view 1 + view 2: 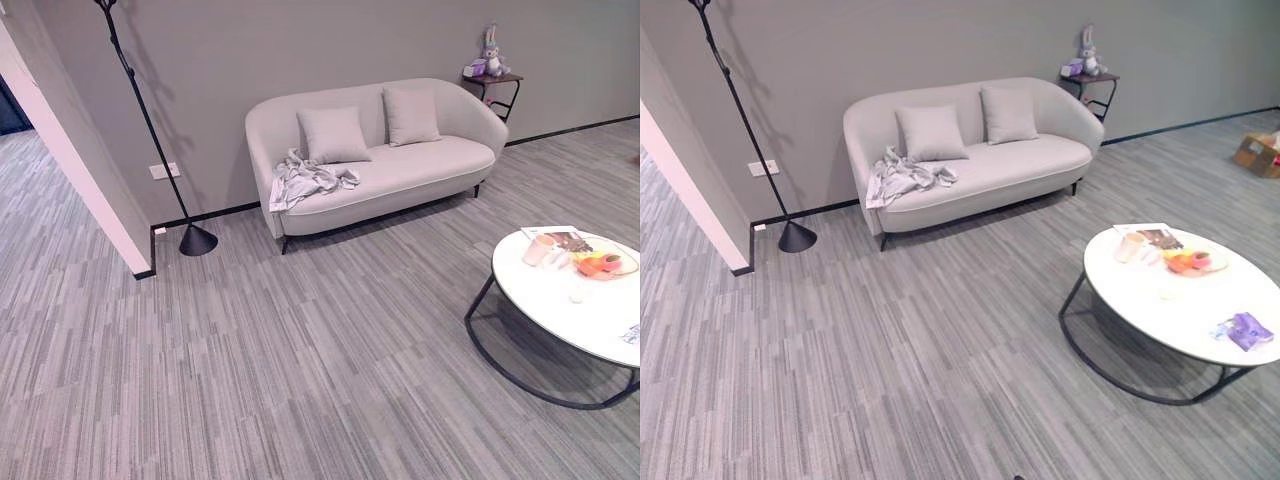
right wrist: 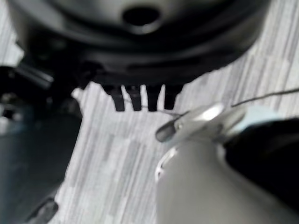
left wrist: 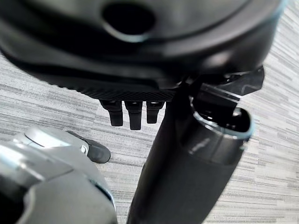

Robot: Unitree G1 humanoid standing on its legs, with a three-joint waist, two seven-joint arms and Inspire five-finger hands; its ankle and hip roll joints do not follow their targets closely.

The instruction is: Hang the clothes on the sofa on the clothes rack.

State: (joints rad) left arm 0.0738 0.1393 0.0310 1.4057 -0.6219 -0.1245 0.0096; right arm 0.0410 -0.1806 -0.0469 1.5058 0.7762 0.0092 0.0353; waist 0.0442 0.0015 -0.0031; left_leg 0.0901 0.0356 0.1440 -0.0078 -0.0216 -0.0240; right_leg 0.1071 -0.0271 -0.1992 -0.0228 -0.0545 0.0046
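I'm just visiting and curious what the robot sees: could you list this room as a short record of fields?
clothes: grey garment crumpled on the sofa's left end
sofa: pale, two-seat, against the wall, two cushions
clothes rack: black pole stand left of the sofa, nothing hanging on the part in view
left hand: empty, over the carpet
right hand: empty, over the carpet

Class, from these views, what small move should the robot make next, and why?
Probably step forward toward the sofa. The grey clothes lie crumpled on its seat by the left armrest, across open carpet. Both the left hand and the right hand hang over the floor with fingers straight, holding nothing.
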